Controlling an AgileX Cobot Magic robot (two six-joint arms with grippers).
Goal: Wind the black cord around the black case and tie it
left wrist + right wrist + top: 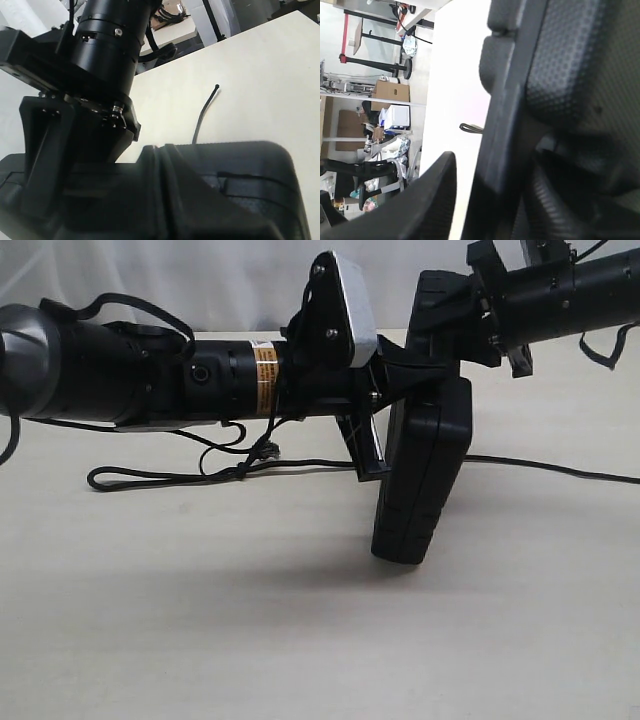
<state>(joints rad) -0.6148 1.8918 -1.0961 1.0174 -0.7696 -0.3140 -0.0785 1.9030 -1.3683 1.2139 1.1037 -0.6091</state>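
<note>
The black case (425,480) stands upright on its narrow end in the middle of the table, and it fills the lower part of the left wrist view (250,190) and the right side of the right wrist view (560,75). My right gripper (438,365) comes down from the upper right, open, its jaws straddling the case's top end; one finger (420,200) stands apart from the case's edge. My left gripper (368,455) reaches across from the left, shut, right against the case's side. The black cord (170,476) lies along the table to the case, and its tail (204,115) stretches out beyond.
A thin black cable (560,470) runs off to the right behind the case. The left arm (150,375) spans the left half of the scene just above the pale tabletop (300,640). The black cord's looped part lies on the table under that arm.
</note>
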